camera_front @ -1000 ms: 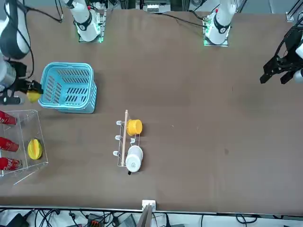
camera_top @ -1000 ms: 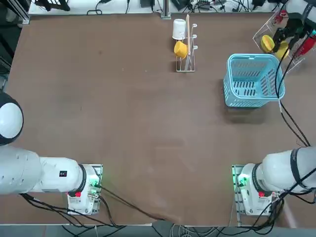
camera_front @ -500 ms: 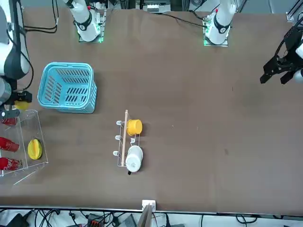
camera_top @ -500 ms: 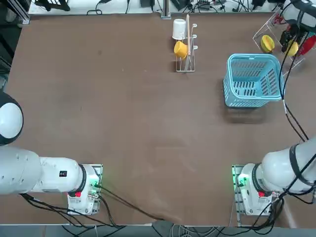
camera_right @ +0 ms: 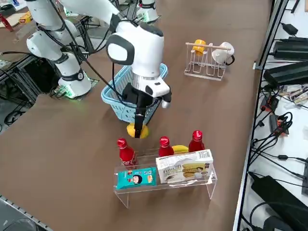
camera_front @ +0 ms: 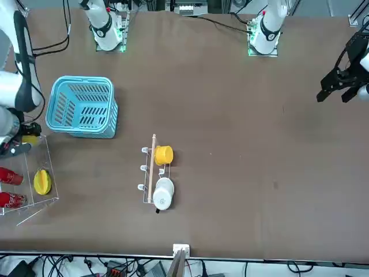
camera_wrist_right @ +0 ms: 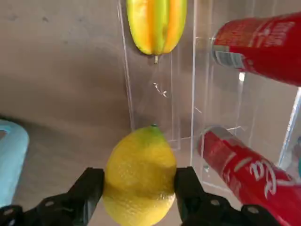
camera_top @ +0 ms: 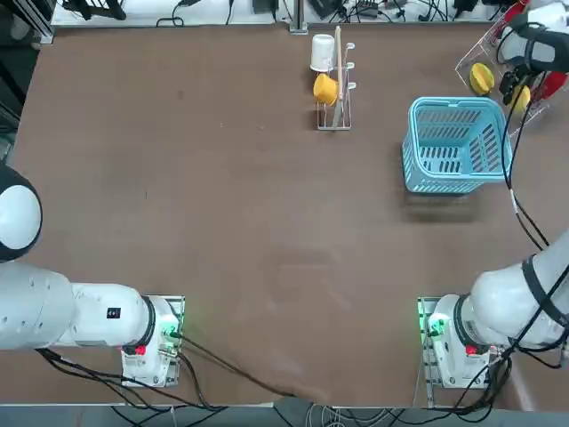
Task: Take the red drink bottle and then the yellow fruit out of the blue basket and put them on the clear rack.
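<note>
In the top view the right arm's white wrist is covering most of the clear rack (camera_top: 484,49), and the right gripper (camera_top: 518,89) and yellow fruit (camera_top: 521,93) are showing only as a dark shape with a yellow sliver. In the front view the picture's edge is cutting off the red bottles (camera_front: 7,176) in the rack. In the wrist view the blue basket (camera_wrist_right: 9,160) is appearing only as a pale corner, and the side view's arm is hiding part of the basket.

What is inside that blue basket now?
The blue basket shows only its bare slotted floor. The lemon is outside it, pinched in the right pincer beside the clear rack.
</note>
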